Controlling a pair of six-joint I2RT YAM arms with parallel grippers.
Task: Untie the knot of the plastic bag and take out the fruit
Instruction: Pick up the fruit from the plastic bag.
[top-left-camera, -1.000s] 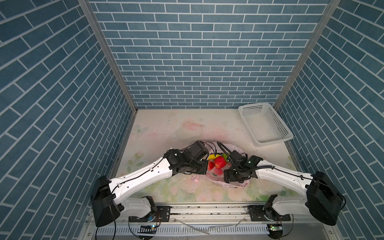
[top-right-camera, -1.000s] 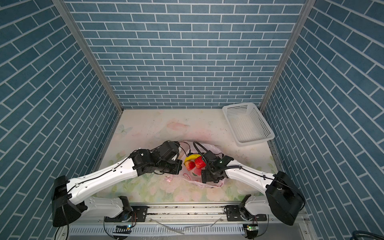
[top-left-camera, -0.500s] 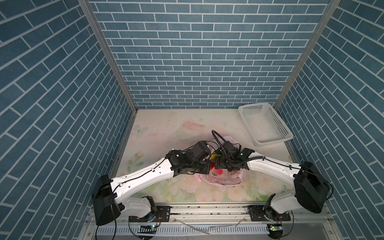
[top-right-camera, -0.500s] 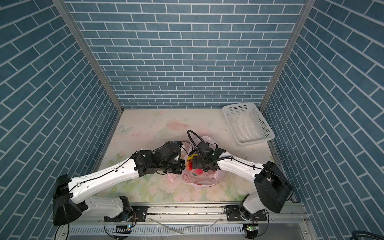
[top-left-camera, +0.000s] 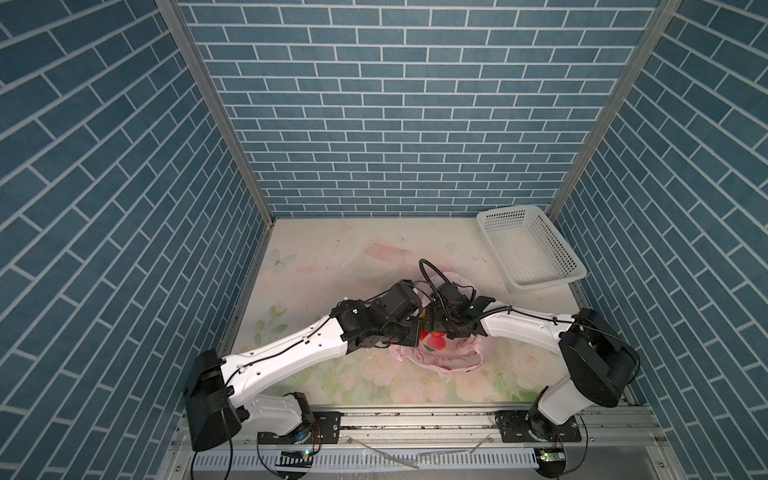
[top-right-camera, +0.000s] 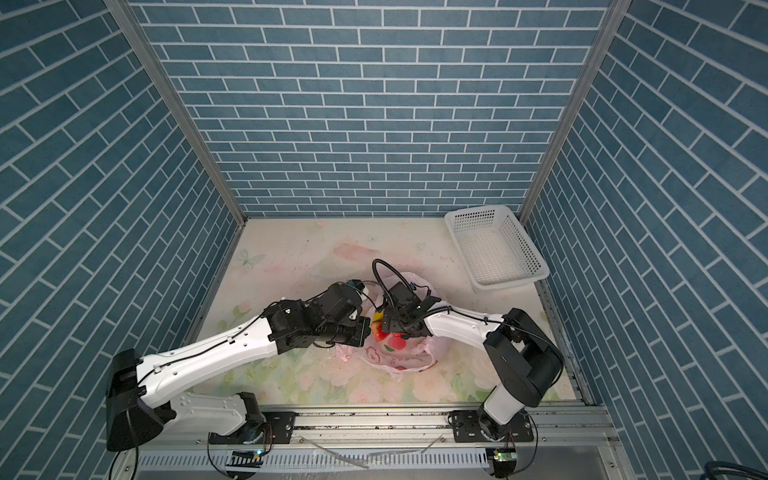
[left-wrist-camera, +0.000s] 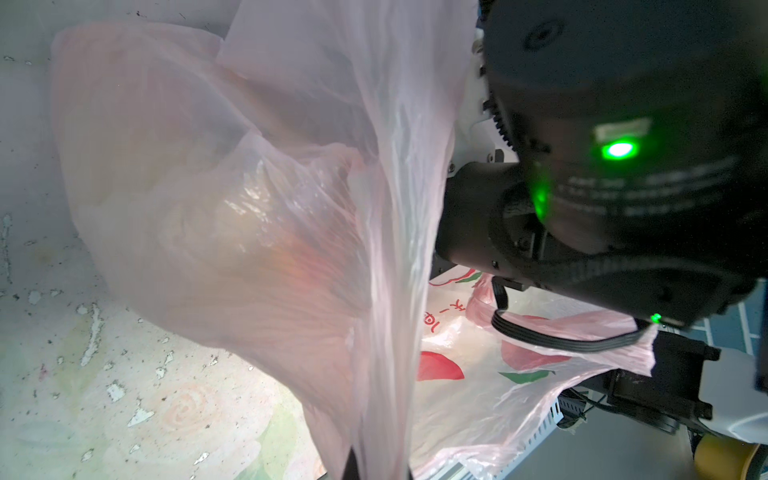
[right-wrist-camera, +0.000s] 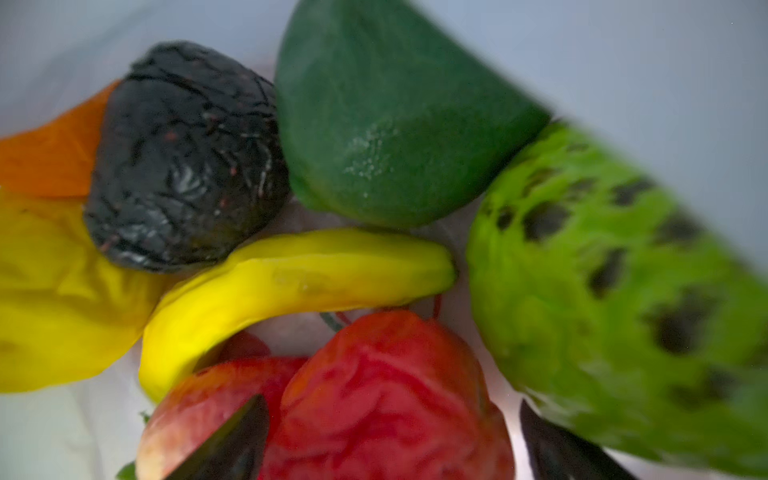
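The pale-pink plastic bag lies at the middle front of the table with its mouth held up. My left gripper is shut on a stretched sheet of the plastic bag. My right gripper reaches into the mouth, open, its fingers either side of a red fruit. Around it lie a yellow banana, a dark round piece, a dark green fruit and a spotted light green one. The knot is out of view.
A white perforated basket stands empty at the back right, by the right wall. Blue brick walls close in the table on three sides. My two wrists nearly touch over the bag.
My right gripper has swung from the bag's front right side up and leftward into the bag's mouth, close to the left gripper. The left arm has held still with the plastic.
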